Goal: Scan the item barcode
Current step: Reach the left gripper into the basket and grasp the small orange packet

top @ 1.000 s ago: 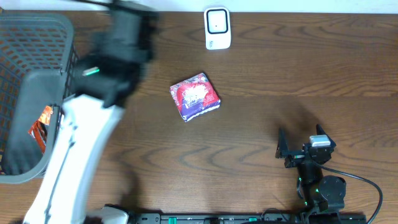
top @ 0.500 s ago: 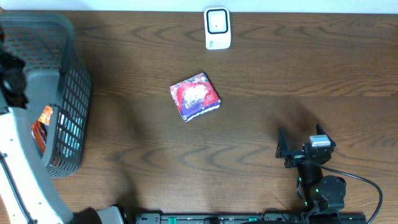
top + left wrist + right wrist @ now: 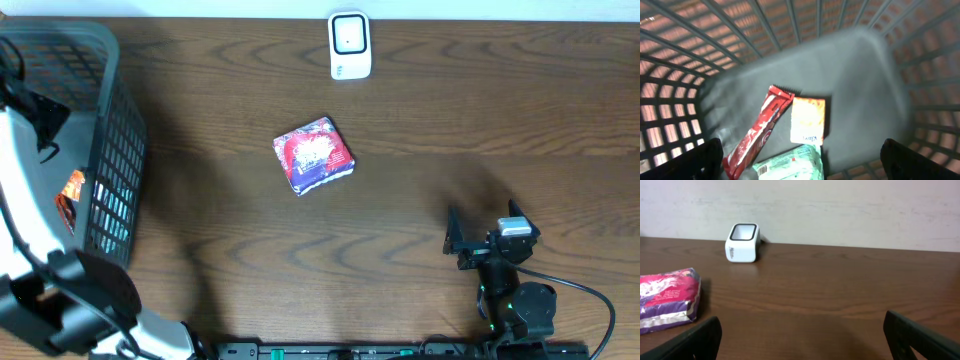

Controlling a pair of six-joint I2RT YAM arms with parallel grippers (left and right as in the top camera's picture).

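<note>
Hanging over the basket [image 3: 110, 150] at the left edge of the overhead view, the L gripper [image 3: 800, 159] had its fingers wide apart, nothing between them. Nearest it, low centre of the L wrist view, lay a green-white pack [image 3: 790, 166]. A bit farther, a red wrapper [image 3: 757, 136] slanted left of centre, w/ an orange sachet [image 3: 808, 120] just beside its upper end. No barcode was legible, view too soft. The R gripper [image 3: 802, 335] sat at lower right of the overhead view, fingers also spread, empty, low over the table [image 3: 450, 120]. Farther up, mid-frame, a pink-red packet [image 3: 313, 154] lay flat, well apart from both arms. Farthest, top centre, stood the white scanner [image 3: 349, 45], window on its top face.

Step, as I judged: pick-up stage, L arm choosing an item from the basket. Next move prob. called for dropping onto one pack, closing w/o pinching a neighbour, then carrying it to top centre, barcode toward the window. Whether the mid-table packet was done or waiting, couldn't tell.
</note>
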